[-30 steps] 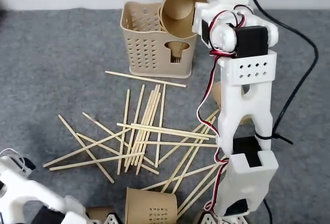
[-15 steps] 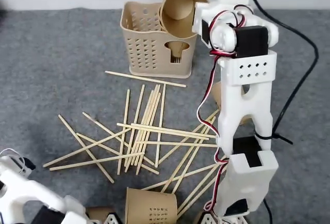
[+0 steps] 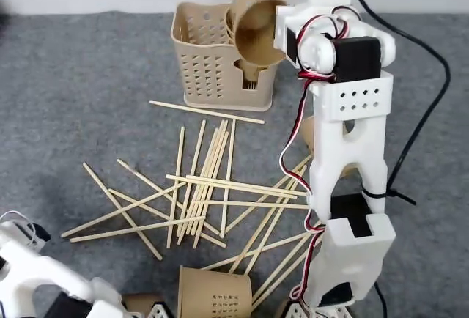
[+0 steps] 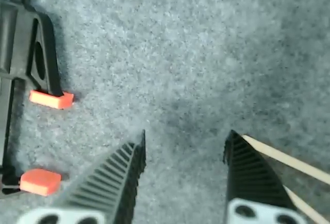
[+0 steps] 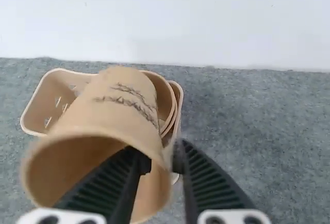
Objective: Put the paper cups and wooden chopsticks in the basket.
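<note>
Sitting at the near-left corner of the grey carpet (image 3: 73,113), the left arm (image 3: 29,281) is low over the floor. In its wrist view the left gripper (image 4: 186,136) has its ribbed fingers (image 4: 124,172) spread wide with nothing between them. 2 wooden chopsticks (image 4: 278,156) lie just beside 1 finger, and a black clamp (image 4: 31,53) with orange pads lies off to the other side.

Across the middle of the carpet the loose chopsticks (image 3: 205,186) lie scattered and crossing each other. Near the front edge 1 paper cup (image 3: 215,292) lies on its side, touching a few stick ends.

At the back stands the perforated beige basket (image 3: 209,69). In the right wrist view another cup (image 5: 167,97) sits inside it.

Over the basket's right side, the right gripper (image 5: 161,154) is opening its narrowly set fingers and letting go of a tilted paper cup (image 3: 260,32), its mouth facing the high camera. Further right rises the right arm (image 3: 348,149), with 1 more cup (image 3: 308,133) partly hidden behind it and a black cable (image 3: 432,113) trailing beside.
</note>
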Tool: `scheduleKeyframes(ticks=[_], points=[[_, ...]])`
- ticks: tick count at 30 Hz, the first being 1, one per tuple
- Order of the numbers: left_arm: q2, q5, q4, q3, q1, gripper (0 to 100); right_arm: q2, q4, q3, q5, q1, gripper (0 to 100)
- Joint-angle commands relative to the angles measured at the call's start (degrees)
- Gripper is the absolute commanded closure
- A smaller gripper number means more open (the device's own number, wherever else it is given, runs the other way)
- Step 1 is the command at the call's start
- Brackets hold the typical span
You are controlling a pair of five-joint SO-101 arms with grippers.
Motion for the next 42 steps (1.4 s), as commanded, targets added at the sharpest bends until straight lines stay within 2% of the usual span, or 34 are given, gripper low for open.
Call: scheduleKeyframes(ticks=[1, 8, 16, 23, 42], points=[[-2.37, 0.26, -0.62, -0.13, -0.26, 76, -0.66, 0.31, -2.46, 0.88, -0.4, 90.5], [-2.37, 0.26, -0.62, -0.04, -0.26, 76, -0.66, -0.48, -2.46, 0.7, -0.4, 91.3], [-2.37, 0.26, -0.62, 1.8, -0.26, 76, -0.66, -9.01, -2.46, -1.49, -1.45, 91.6], [-2.37, 0.26, -0.62, 2.42, -0.26, 76, -0.57, -9.19, -2.46, -1.67, -2.86, 91.6], [-2.37, 0.26, -0.62, 2.51, -0.26, 76, 2.07, -13.76, -2.55, -1.76, -0.48, 91.7]])
